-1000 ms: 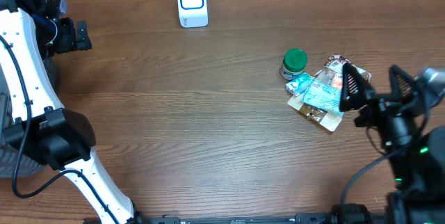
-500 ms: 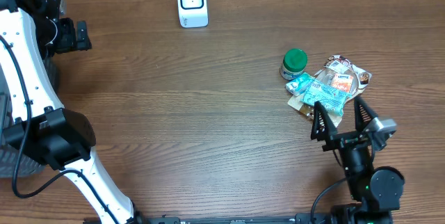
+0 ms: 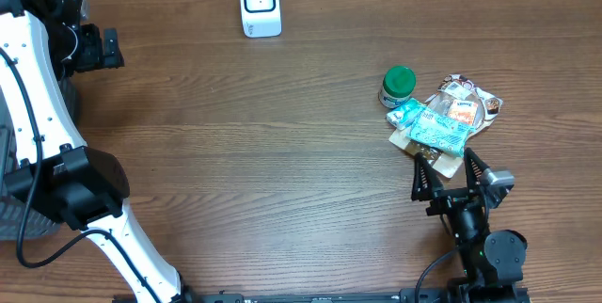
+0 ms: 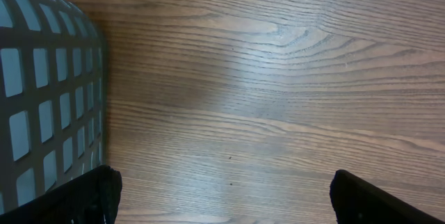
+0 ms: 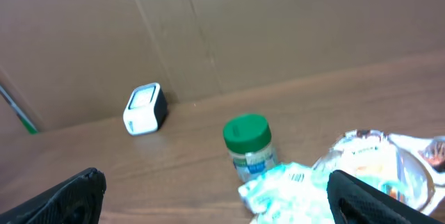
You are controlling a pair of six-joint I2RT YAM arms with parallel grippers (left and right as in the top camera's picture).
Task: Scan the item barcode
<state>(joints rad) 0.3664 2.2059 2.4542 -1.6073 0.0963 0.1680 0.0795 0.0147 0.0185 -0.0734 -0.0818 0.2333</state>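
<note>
Judging from its crinkled film, we expect the blue packet (image 3: 435, 130) to be light, limp and slippery — best pinched at a free edge, barcode (image 5: 297, 177) left uncovered. It lies atop other packets (image 3: 463, 105) on the worktop (image 3: 282, 152), just ahead of the right claw (image 3: 448, 173), whose jaws are spread wide and empty. The scanner (image 3: 260, 4) stands far ahead-left; the left claw (image 3: 111, 47), also spread and empty, is well apart.
</note>
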